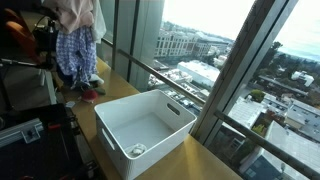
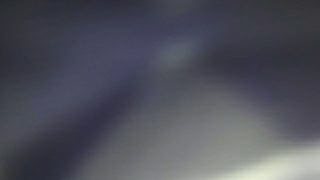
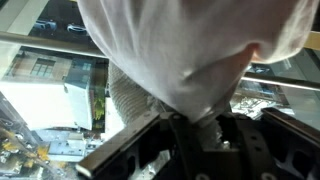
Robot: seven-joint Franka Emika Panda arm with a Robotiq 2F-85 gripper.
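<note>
The end effector (image 3: 197,135), jaws nearly closed, is clamping a white cloth (image 3: 190,50) in the upper left of the frame, beyond the bin (image 1: 165,135).

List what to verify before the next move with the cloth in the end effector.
1. Grip: in the wrist view the end effector is shut on the white cloth: ok.
2. Only one item held: a plaid cloth hangs below the white one in an exterior view; whether it is gripped too: cannot tell.
3. White bin upright and open on the table: ok.
4. Bin empty: a small round object lies in a corner: not ok.
5. Exterior views all sharp: blur fills an exterior view: not ok.
</note>
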